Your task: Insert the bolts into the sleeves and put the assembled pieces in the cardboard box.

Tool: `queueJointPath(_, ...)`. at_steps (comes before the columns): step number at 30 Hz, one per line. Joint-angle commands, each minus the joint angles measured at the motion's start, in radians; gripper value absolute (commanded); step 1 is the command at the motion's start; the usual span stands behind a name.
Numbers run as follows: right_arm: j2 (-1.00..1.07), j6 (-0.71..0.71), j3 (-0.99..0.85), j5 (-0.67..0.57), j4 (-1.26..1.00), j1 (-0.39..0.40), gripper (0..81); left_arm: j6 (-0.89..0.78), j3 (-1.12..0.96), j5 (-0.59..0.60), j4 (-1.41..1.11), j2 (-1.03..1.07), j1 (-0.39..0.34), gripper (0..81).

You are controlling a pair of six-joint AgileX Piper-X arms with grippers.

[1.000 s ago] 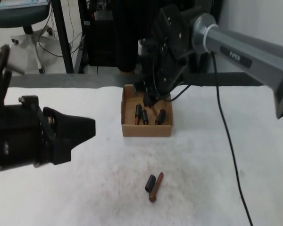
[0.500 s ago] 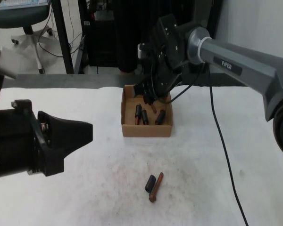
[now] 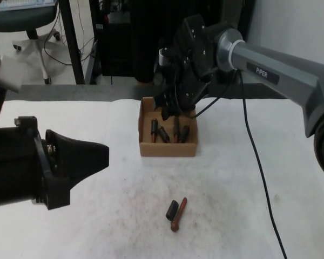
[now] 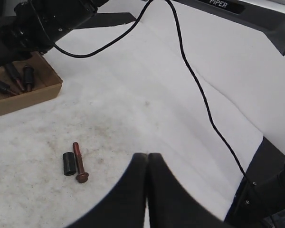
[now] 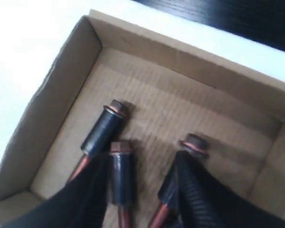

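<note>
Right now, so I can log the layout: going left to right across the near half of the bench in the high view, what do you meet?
left gripper → loose sleeve → loose bolt → black cable

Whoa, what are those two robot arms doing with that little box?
They are fitting bolts into sleeves and packing them away. The right gripper hangs over the cardboard box with its jaws open, just above several assembled pieces lying inside. The left gripper hovers over the bench with its jaws shut and holds nothing. One loose bolt and one black sleeve lie side by side on the bench, not yet put together.
</note>
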Motion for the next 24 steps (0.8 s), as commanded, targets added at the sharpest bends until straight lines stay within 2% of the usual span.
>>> queueJointPath(1,-0.023,-0.015,-0.045,-0.014,0.078,-0.002,40.4,0.004,-0.008,0.013,-0.004,-0.011,0.001,0.3)
queueJointPath(6,-0.047,-0.068,-0.125,-0.016,0.245,-0.002,39.8,0.004,-0.008,0.009,-0.004,-0.011,0.001,0.3)
queueJointPath(14,-0.134,-0.252,-0.130,-0.140,0.516,0.043,39.8,0.061,-0.008,0.009,-0.004,-0.011,0.001,0.3)
queueJointPath(19,-0.140,-0.357,-0.118,-0.141,0.640,0.101,39.8,0.091,-0.008,0.001,-0.004,-0.011,0.001,0.3)
queueJointPath(24,-0.140,-0.459,-0.033,-0.128,0.647,0.185,39.8,0.112,-0.008,-0.016,-0.004,-0.011,0.001,0.3)
